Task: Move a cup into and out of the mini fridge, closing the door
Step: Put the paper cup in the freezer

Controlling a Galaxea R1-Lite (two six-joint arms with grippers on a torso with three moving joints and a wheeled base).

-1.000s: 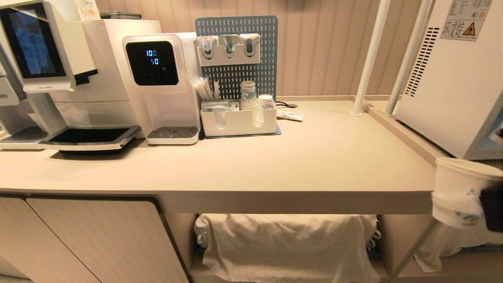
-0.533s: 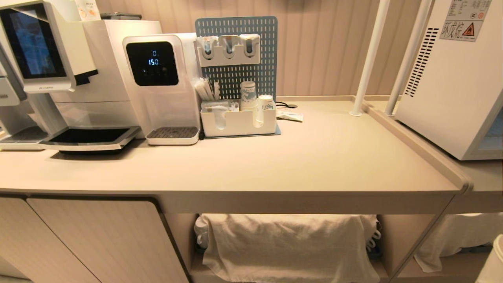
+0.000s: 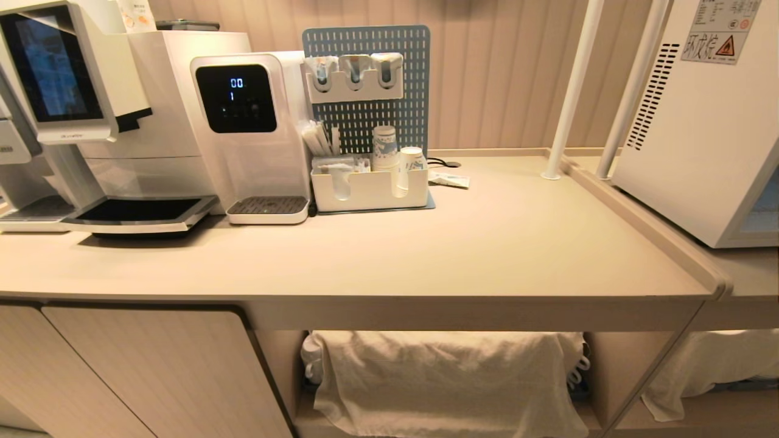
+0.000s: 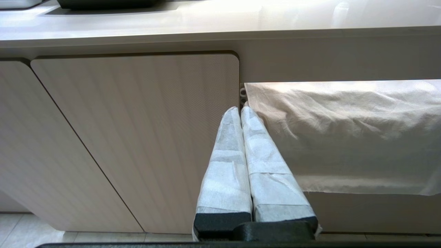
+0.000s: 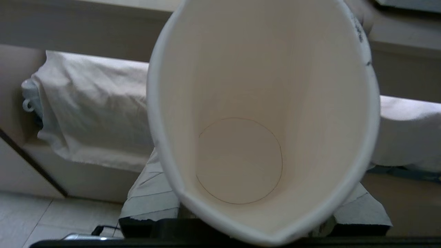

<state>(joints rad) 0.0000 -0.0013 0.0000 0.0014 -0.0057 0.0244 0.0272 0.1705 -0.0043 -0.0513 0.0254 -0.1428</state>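
The cup (image 5: 262,86), white paper and empty, fills the right wrist view, its mouth squeezed into an oval. My right gripper (image 5: 255,206) is shut on it; white-wrapped fingers (image 5: 148,199) show on both sides of its base. Gripper and cup hang below the counter, in front of a cloth-draped shelf, outside the head view. The mini fridge (image 3: 700,121) stands at the counter's right end, side panel towards me. Only a sliver of the door (image 3: 768,210) shows at the picture's edge. My left gripper (image 4: 240,112) is shut on nothing, parked low before a cabinet door (image 4: 137,137).
A coffee machine (image 3: 73,109) and a water dispenser (image 3: 249,134) stand at the back left. Beside them a white organiser (image 3: 365,191) holds stacked paper cups (image 3: 383,146). Two white poles (image 3: 572,91) rise left of the fridge. A cloth (image 3: 444,377) hangs under the counter.
The right gripper with the cup, level with the counter edge at the head view's right side a second ago, has sunk out of that view. The left arm has stayed put.
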